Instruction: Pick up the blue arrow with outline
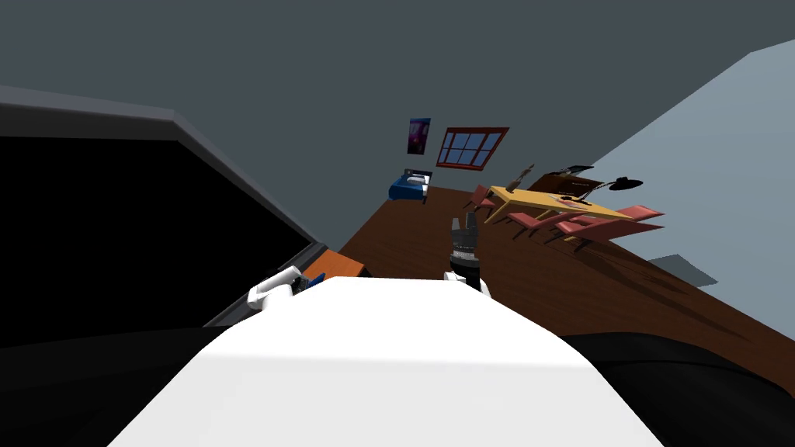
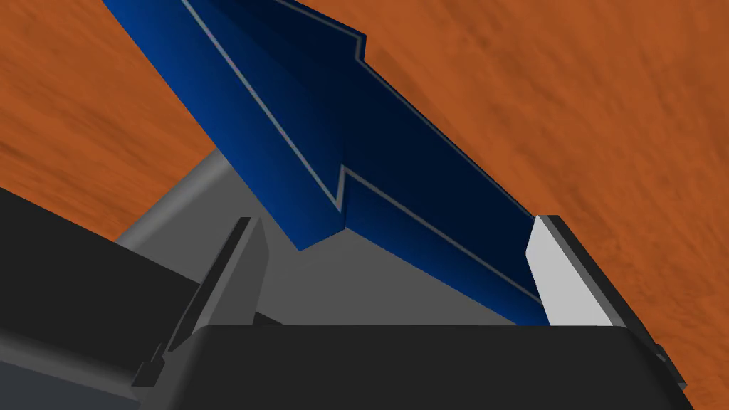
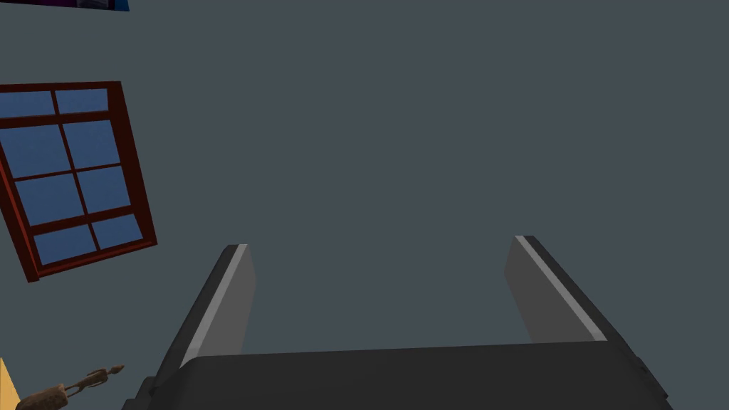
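Left wrist view shows the left claw (image 2: 395,219) spread around the blue arrow (image 2: 299,128). The right claw (image 3: 381,242) is spread too.

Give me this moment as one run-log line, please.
step: grasp approach | left gripper: open, blue arrow between its fingers, not clamped | backdrop: orange wood-grain surface | right gripper: open, idle

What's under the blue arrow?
An orange wooden surface shows around the blue arrow, with a grey strip near the left gripper. Whatever sits right beneath the arrow is covered.
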Robot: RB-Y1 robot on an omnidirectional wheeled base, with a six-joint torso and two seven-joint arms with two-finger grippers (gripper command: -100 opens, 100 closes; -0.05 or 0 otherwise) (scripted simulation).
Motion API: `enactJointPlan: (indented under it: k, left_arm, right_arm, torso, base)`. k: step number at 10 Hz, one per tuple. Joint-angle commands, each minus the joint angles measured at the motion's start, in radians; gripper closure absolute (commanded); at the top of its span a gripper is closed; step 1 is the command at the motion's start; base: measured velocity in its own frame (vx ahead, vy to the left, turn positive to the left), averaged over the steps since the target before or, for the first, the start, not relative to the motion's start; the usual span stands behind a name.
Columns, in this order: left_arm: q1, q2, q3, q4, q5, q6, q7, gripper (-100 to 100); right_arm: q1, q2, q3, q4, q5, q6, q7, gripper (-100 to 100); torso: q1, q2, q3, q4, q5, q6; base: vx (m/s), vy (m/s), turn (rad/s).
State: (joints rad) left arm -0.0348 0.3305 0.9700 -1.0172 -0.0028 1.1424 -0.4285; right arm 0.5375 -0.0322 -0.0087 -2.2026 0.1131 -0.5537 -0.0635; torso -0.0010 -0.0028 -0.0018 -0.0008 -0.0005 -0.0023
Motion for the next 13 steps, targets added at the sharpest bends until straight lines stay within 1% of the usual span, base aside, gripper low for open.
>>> enactJointPlan:
  k: [1,2,3,5,6,7,11,12,13]
  left_arm:
    - [0.000,0.000,0.000,0.000,0.000,0.000,0.000,0]
    - [0.002,-0.007,-0.023,0.028,0.002,-0.036,0.017,-100]
    - [0.002,-0.009,-0.028,0.035,0.003,-0.045,0.021,-100]
    - [0.004,-0.018,-0.057,0.070,0.005,-0.090,0.042,-100]
    - [0.004,-0.013,-0.048,0.060,0.003,-0.080,0.036,-100]
    - [0.004,-0.014,-0.050,0.061,0.003,-0.086,0.039,100]
    - [0.001,-0.014,-0.047,0.060,0.005,-0.084,0.043,100]
    - [0.001,-0.014,-0.047,0.060,0.006,-0.084,0.043,0]
    - [0.003,-0.011,-0.034,0.042,0.003,-0.054,0.025,100]
  right_arm:
    - [0.000,0.000,0.000,0.000,0.000,0.000,0.000,0]
    - [0.000,0.000,0.000,0.000,0.000,0.000,0.000,0]
    - [0.000,0.000,0.000,0.000,0.000,0.000,0.000,0]
    - [0.000,0.000,0.000,0.000,0.000,0.000,0.000,0]
    - [0.000,0.000,0.000,0.000,0.000,0.000,0.000,0]
    - [0.000,0.000,0.000,0.000,0.000,0.000,0.000,0]
    - [0.000,0.000,0.000,0.000,0.000,0.000,0.000,0]
    - [0.000,0.000,0.000,0.000,0.000,0.000,0.000,0]
    - [0.000,0.000,0.000,0.000,0.000,0.000,0.000,0]
  torso:
    - [0.000,0.000,0.000,0.000,0.000,0.000]
    - [0.000,0.002,0.001,0.000,0.000,0.000]
    - [0.000,0.003,0.001,0.001,0.000,0.000]
    - [0.000,0.003,0.002,0.001,0.000,0.000]
    - [0.000,0.002,0.001,0.000,0.004,0.001]
    - [0.000,0.002,0.001,0.000,0.004,0.001]
    - [0.003,0.003,0.000,-0.002,0.005,0.001]
    - [0.003,0.003,0.000,-0.002,0.006,0.001]
    - [0.003,0.003,0.000,-0.002,0.006,0.001]
  base:
    - [0.005,0.001,0.008]
    - [-0.003,0.011,-0.006]
    - [-0.005,0.003,-0.014]
    - [-0.002,0.002,-0.007]
    - [0.000,0.000,0.000]
    - [0.002,0.001,-0.012]
    - [0.000,0.000,0.000]
    - [0.000,0.000,0.000]
    - [0.000,0.003,0.016]
